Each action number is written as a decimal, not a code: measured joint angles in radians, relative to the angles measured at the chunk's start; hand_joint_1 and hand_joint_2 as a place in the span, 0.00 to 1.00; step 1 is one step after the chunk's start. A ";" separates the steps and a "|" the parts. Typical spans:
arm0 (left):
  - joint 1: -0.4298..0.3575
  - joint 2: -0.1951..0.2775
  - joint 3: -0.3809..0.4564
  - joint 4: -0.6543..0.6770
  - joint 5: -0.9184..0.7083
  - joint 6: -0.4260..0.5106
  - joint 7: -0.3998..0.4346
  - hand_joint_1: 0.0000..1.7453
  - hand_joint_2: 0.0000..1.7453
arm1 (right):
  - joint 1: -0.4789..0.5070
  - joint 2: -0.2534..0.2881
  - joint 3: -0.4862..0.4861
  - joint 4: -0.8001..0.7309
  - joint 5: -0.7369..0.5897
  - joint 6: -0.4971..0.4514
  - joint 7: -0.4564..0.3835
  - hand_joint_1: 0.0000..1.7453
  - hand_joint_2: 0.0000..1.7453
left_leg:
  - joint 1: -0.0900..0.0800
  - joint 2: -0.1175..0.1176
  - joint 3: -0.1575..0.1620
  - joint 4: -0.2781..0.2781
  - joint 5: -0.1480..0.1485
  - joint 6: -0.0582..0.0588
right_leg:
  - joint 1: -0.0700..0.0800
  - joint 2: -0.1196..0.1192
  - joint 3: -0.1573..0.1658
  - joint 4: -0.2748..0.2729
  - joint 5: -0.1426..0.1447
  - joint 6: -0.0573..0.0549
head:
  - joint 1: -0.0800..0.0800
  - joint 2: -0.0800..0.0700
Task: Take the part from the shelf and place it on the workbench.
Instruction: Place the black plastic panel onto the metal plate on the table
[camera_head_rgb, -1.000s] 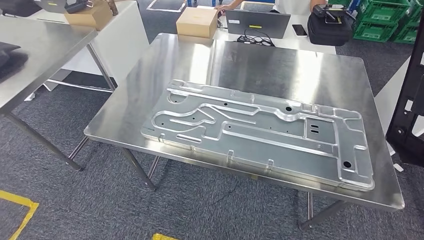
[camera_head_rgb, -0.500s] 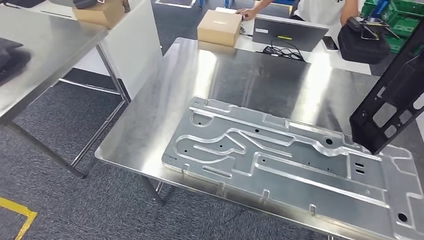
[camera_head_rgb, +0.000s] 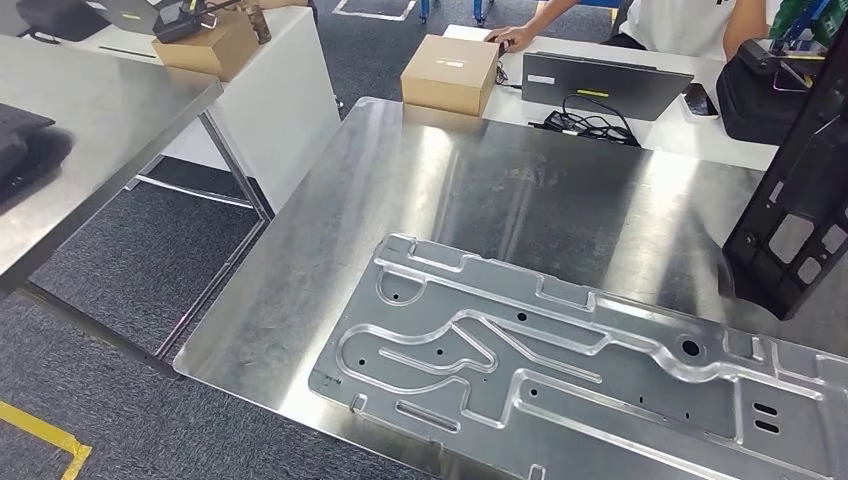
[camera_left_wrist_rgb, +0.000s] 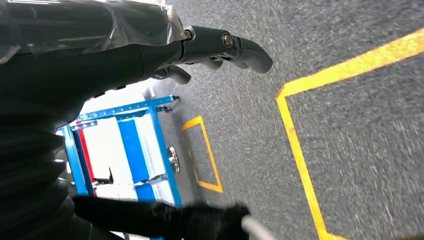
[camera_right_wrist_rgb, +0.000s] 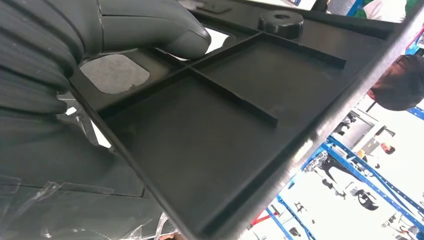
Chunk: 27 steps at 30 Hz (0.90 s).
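The right hand (camera_right_wrist_rgb: 145, 30) grips the black part (camera_head_rgb: 795, 200), held tilted above the steel counter's (camera_head_rgb: 330, 250) right edge, while the left hand (camera_left_wrist_rgb: 220, 47) hangs empty with fingers curled

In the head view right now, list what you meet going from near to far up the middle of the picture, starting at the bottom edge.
Silver stamped metal plate → bare steel workbench → cardboard box on the white desk.
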 joint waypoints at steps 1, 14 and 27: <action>0.000 0.000 0.000 0.000 0.000 0.000 0.000 0.00 1.00 | 0.000 0.001 0.000 0.000 0.000 0.000 0.000 1.00 1.00 | -0.001 0.000 0.000 -0.038 0.017 0.006 | 0.003 0.001 0.010 0.000 -0.008 0.000 | 0.000 0.000; -0.009 0.007 -0.001 0.002 -0.043 -0.009 -0.024 0.00 1.00 | 0.001 -0.016 0.004 0.000 0.011 -0.008 0.005 1.00 1.00 | -0.033 -0.003 0.089 -0.328 0.238 0.047 | 0.015 0.008 0.048 0.005 -0.054 -0.007 | 0.000 0.000; -0.009 0.007 -0.002 0.002 -0.029 0.012 -0.064 0.00 1.00 | 0.047 -0.021 0.007 -0.001 0.021 0.004 -0.007 1.00 1.00 | -0.031 -0.003 0.092 -0.330 0.235 0.057 | 0.014 0.008 0.047 0.003 -0.055 -0.004 | 0.000 0.000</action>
